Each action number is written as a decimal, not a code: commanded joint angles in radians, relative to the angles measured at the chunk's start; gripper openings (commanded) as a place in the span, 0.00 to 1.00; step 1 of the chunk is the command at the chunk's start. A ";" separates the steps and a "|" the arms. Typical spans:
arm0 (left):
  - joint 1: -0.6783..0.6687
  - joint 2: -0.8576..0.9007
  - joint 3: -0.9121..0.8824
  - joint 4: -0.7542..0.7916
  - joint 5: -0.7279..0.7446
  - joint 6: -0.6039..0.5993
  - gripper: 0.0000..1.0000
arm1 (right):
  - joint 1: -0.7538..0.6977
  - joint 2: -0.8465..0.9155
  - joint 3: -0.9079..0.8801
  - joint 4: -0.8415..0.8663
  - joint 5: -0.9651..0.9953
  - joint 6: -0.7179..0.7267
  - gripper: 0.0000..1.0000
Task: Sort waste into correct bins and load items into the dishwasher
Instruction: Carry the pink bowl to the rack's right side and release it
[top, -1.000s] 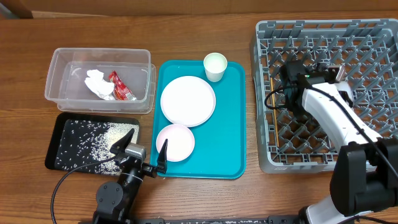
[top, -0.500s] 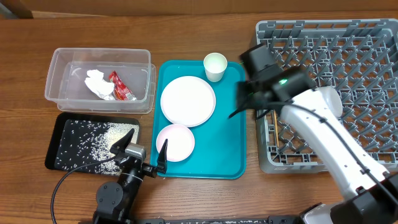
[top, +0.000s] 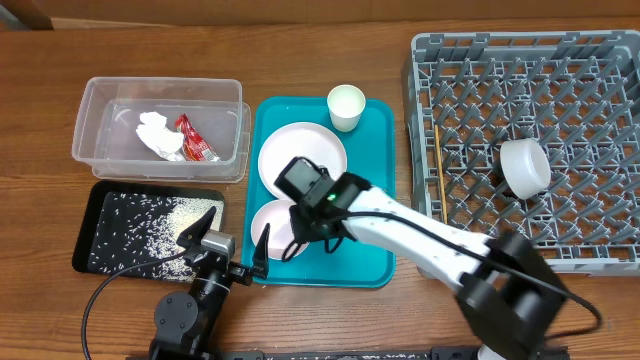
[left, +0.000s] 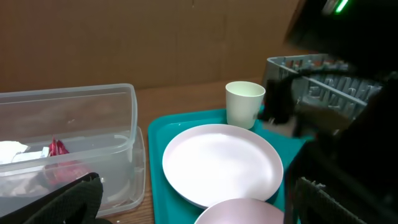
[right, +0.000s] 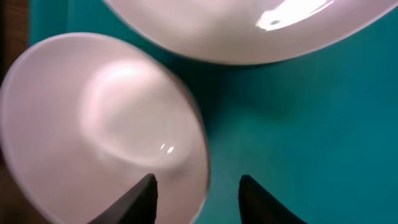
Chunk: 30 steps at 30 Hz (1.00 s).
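My right gripper (top: 297, 238) (right: 198, 178) is open and astride the right rim of the small pinkish plate (top: 278, 225) (right: 93, 124), one finger over the plate and one over the teal tray (top: 365, 215). The large white plate (top: 302, 160) and the cup (top: 346, 107) also sit on that tray. In the grey dish rack (top: 590, 60) lie a white bowl (top: 525, 167) and a thin wooden chopstick (top: 440, 165). The clear tub (top: 100, 100) holds the tissue (top: 155, 135) and the sauce packet (top: 195, 140). Rice grains cover the black tray (top: 95, 215). My left gripper (top: 225, 235) (left: 193, 186) stands open and empty.
The right arm (top: 420, 235) stretches from the table's front right across the teal tray's lower half. The left wrist view shows the cup (left: 244, 102), the large plate (left: 222, 163) and the tub (left: 68, 143) ahead, with the right arm as a dark blur at right.
The right arm swung left out of the dish rack and across to the teal tray, ending over the small plate. The bowl now shows lying in the rack. The left arm stayed still.
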 joint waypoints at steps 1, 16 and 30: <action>0.005 -0.010 -0.003 -0.002 -0.007 -0.018 1.00 | -0.002 0.047 -0.004 0.001 0.061 0.046 0.11; 0.005 -0.010 -0.003 -0.002 -0.007 -0.018 1.00 | -0.169 -0.500 0.047 -0.254 0.792 0.016 0.04; 0.005 -0.010 -0.003 -0.002 -0.007 -0.018 1.00 | -0.808 -0.551 0.008 -0.306 1.192 -0.027 0.04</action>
